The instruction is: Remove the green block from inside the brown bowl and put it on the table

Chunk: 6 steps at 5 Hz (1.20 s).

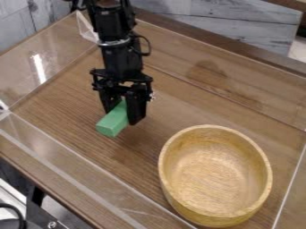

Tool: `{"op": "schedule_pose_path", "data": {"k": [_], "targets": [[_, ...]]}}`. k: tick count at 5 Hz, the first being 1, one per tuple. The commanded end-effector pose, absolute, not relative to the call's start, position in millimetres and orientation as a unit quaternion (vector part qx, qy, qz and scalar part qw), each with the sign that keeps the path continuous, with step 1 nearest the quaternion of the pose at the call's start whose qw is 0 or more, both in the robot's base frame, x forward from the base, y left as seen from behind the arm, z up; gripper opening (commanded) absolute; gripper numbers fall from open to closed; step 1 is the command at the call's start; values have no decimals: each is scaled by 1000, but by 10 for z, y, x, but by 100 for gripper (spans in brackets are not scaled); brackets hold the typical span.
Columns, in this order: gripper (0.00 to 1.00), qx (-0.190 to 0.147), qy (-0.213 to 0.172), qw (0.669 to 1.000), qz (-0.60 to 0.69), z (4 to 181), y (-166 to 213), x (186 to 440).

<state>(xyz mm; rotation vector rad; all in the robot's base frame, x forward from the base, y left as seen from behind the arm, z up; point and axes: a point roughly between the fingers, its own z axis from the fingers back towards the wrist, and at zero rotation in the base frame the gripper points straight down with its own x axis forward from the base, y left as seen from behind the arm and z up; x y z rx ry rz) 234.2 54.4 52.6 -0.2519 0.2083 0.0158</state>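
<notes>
One table (pixel 227 80) of brown wood grain is seen, bounded by clear acrylic walls along its left and near edges; bare surface lies open toward the far right. One brown bowl (pixel 216 174) sits at the near right, with nothing inside it. One green block (pixel 114 121) is gripped, tilted, in the closed gripper (pixel 124 114), left of the bowl and well apart from it, low over the table.

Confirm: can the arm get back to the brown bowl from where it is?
Probably yes. The brown bowl sits open and empty with bare table between it and the tool, though the tool is shut on the green block.
</notes>
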Motion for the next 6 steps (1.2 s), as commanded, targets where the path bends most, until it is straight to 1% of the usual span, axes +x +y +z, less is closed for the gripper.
{"op": "schedule_pose_path", "data": {"k": [1, 6], "targets": [[0, -119, 78, 990, 13, 635, 625, 2447], [0, -127, 80, 989, 15, 618, 683, 2538]]}}
